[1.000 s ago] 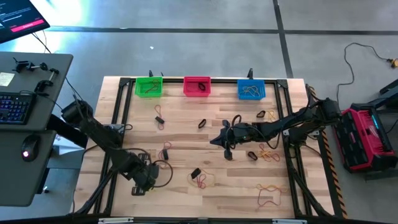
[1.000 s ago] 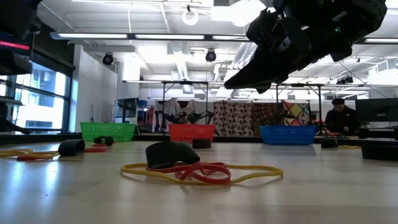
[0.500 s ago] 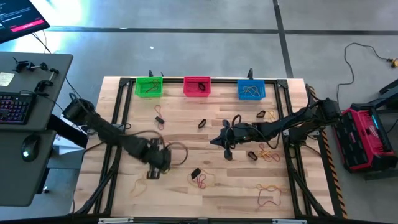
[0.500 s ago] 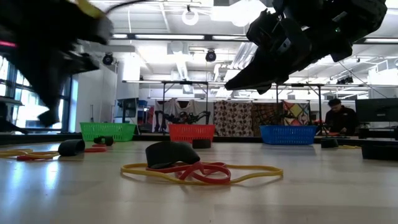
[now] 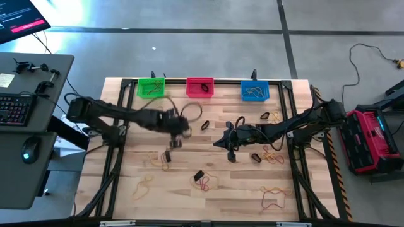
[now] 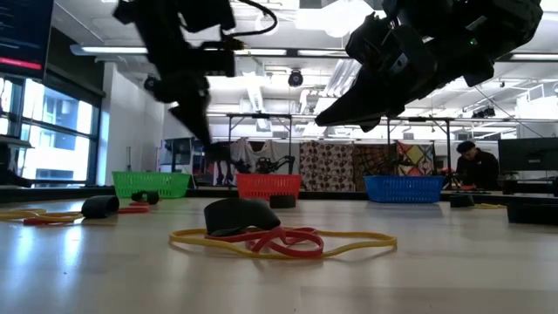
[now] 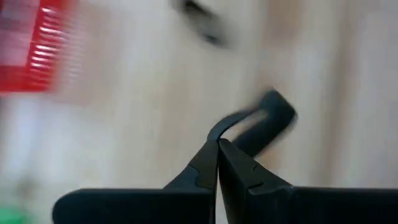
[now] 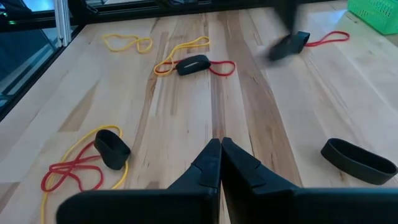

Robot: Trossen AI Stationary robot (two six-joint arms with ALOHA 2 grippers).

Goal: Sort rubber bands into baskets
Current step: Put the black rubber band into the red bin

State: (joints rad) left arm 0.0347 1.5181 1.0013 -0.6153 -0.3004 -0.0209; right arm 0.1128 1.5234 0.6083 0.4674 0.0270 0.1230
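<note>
The left gripper [image 7: 217, 144] is pinching a black rubber band [image 7: 261, 121] in closed jaws, above the table's middle, short of the red-pink basket [image 5: 200, 87]. Judging the carry: keeping the pinch firm and releasing only over the right basket. The band is dangling, its long axis running away from the fingertips. The right gripper [image 8: 220, 144] is hovering mid-table, jaws together and empty.

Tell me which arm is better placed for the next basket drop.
Left. Its gripper is shut, apparently on a black band, with the red basket in its wrist view. The right gripper is shut and empty over the table's middle.
</note>
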